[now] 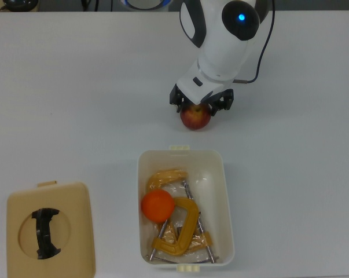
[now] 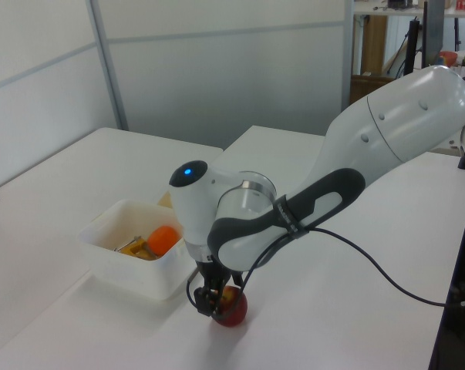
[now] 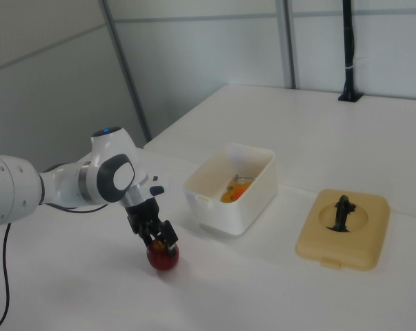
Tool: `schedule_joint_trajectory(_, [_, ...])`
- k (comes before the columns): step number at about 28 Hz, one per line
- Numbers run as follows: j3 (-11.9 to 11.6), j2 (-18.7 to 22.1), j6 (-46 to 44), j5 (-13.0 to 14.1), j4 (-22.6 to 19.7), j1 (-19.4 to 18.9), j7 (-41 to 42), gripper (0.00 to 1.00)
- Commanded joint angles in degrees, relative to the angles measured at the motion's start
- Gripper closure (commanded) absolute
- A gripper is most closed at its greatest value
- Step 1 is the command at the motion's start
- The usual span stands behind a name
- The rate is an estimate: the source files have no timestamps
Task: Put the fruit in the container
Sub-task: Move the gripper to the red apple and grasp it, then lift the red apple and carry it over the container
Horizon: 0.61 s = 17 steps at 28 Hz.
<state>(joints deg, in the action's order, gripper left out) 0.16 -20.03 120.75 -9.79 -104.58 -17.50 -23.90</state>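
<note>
White tabletop (image 1: 76, 87) carries everything, with pale wall panels behind it in the left view and the right view. Taking the container (image 1: 226, 202) as the landmark: this cream-white rectangular bin sits open near the top view's lower edge, and inside it the orange (image 1: 157, 206) lies against the wall on the top view's left, resting among yellow-orange C-clamps (image 1: 177, 229) that fill much of the bin's floor. The apple (image 1: 195, 118), dark red with yellowish patches, stands on the tabletop outside the bin, just beyond its short end toward the top view's top, near that end's small tab but not touching it. The gripper (image 1: 199, 106) hangs right over the apple; in the left view the gripper (image 2: 214, 300) sits low against the fruit, and in the right view the gripper (image 3: 156, 238) reaches down onto the apple's (image 3: 163, 257) top. The jaws are spread, one dark finger showing on each side of the apple in the top view, and I cannot tell whether they press on its skin; the apple (image 2: 230, 307) rests on the tabletop. Well away from the container, toward the top view's lower left, lies a flat tan lid (image 1: 76, 202) with a black handle (image 1: 44, 233).
</note>
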Motion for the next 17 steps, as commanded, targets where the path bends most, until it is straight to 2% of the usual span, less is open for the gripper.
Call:
schedule_joint_trajectory(1, [-0.42,1.05,3.78,-2.07,-4.14,-1.13,0.61,0.00])
schedule_joint_trajectory(2, [-0.42,1.05,4.05,-2.25,-4.23,-1.13,0.34,0.00])
schedule_joint_trajectory(4, [-0.42,1.05,4.14,-2.25,-4.23,-1.13,0.17,0.11])
schedule_joint_trajectory(5, [-0.42,1.13,4.14,-2.25,-4.14,-1.13,0.17,0.34])
schedule_joint_trajectory(7, [-0.51,1.48,4.14,-2.25,-3.79,-1.13,0.08,0.65])
schedule_joint_trajectory(9, [-0.69,1.75,4.14,-2.16,-3.44,-1.05,0.08,0.92])
schedule_joint_trajectory(10, [-0.95,2.36,4.14,-1.81,-3.00,-0.96,-0.01,1.00])
schedule_joint_trajectory(15, [-1.39,5.00,4.05,-1.02,-1.24,-0.43,-0.18,1.00])
schedule_joint_trajectory(17, [-1.48,6.05,3.96,0.91,1.04,0.27,-0.19,1.00])
